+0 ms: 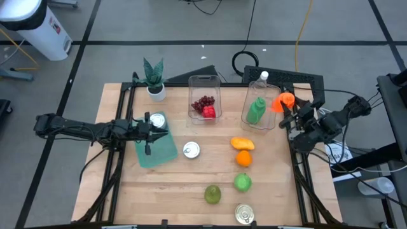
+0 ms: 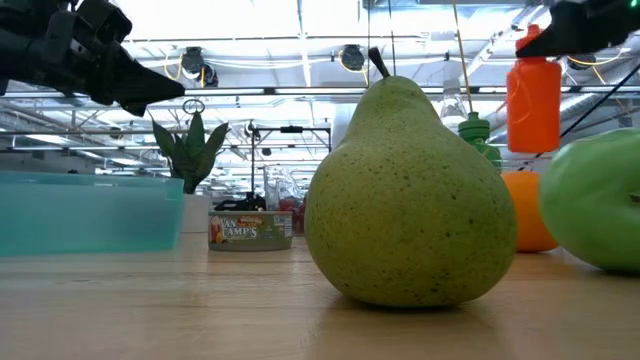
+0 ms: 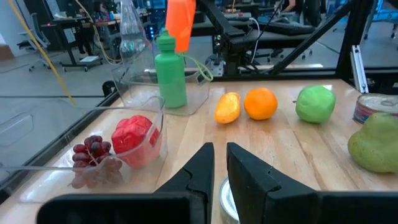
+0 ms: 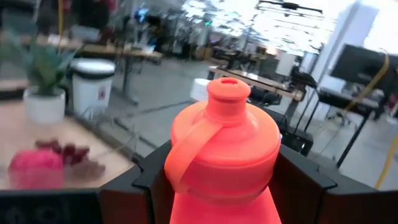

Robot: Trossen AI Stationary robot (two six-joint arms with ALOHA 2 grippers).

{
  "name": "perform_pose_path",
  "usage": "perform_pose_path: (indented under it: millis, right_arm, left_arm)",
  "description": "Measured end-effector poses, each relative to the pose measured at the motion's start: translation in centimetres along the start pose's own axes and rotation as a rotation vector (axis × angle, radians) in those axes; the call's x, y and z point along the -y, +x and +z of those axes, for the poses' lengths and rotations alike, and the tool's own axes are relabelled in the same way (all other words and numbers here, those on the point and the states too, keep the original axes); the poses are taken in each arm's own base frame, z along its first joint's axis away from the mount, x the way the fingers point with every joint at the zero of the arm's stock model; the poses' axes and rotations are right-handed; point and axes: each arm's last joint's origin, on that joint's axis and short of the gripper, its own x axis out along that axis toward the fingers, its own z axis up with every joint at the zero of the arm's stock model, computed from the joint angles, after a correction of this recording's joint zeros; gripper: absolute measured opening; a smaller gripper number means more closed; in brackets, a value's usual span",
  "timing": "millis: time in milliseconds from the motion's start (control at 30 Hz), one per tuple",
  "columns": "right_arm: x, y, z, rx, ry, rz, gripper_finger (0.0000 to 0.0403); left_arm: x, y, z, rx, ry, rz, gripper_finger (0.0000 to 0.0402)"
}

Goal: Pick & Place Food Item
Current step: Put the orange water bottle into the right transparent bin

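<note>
R gripper (image 1: 287, 109) clamped on orange bottle (image 1: 284, 100), held in the air at the table's right edge, just beside the clear bin (image 1: 275, 121) w/ the green bottle (image 1: 256, 111). Bottle stands upright, long axis vertical, cap (image 4: 227, 92) up; fingers (image 4: 298, 180) grip its body from both sides. Looks like the carry step: bottle lifted, not yet set down. Task says food item, but what's in hand is a bottle. Next move prob. calls for keeping it vertical, bringing it over a drop spot, lowering before release; which spot, can't tell. L gripper (image 1: 148, 131) waits over the teal tray (image 1: 162, 152), close to a tin can (image 1: 156, 120); fingers (image 3: 200, 171) nearly together w/ nothing between them. Pear (image 1: 212, 194), green apple (image 1: 242, 182), orange (image 1: 243, 158) lie untouched on the wood.
</note>
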Motion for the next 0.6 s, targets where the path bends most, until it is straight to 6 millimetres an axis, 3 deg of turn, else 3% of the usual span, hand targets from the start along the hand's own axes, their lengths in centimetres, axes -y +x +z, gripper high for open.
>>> perform_pose_path:
  millis: [200,600]
  right_arm:
    - [-0.9,0.4,-2.3,-0.01,0.111,-0.078,0.0199]
    - [-2.1,1.5,-0.9,-0.03,0.134,-0.204,0.0199]
  left_arm:
    - [0.0,0.0,0.1,0.009,-0.013,0.001,0.0051]
    - [0.0,0.0,0.6,0.06,0.003,0.005,0.0051]
